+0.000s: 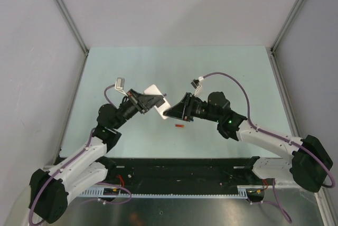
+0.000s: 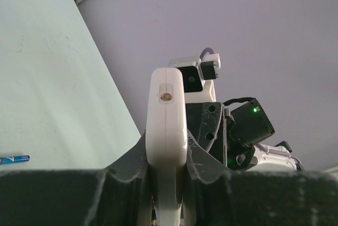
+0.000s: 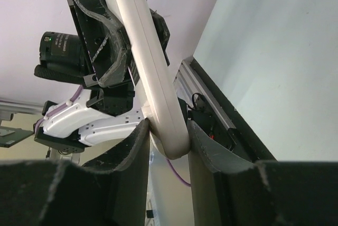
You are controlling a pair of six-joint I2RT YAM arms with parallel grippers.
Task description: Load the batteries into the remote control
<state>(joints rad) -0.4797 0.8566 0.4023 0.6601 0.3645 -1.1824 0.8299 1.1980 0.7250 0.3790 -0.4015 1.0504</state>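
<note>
Remote: white handset (image 1: pixel 154 93) held in the air over the middle of the bench (image 1: pixel 232 73), clear of the surface, with one arm at each end. In the top view a plain white face is turned up and no buttons can be seen. In both wrist views it shows edge-on as a narrow white bar with rounded ends.
Left gripper: (image 1: pixel 149 103) pinching the remote at its far-left part. In the left wrist view the dark fingers (image 2: pixel 129 165) press on both flat faces, and the remote stands upright between them.
Right gripper: (image 1: pixel 173 111) pinching the remote at its near-right end. In the right wrist view its fingers (image 3: pixel 134 157) close on the rounded tip from both sides, and the bar runs up and away to where the other gripper clamps it.
Grippers together: they face each other across the remote, close but not touching, each wrist camera looking at the other arm.
Red battery: (image 1: pixel 180 126) lies flat on the bench near the middle, just on the near-edge side of the right gripper and the remote. Nothing touches it.
Blue battery: (image 2: pixel 13 158) lies flat on the bench at the left border of the left wrist view, well apart from the fingers. Which part of the bench it is on cannot be told.
</note>
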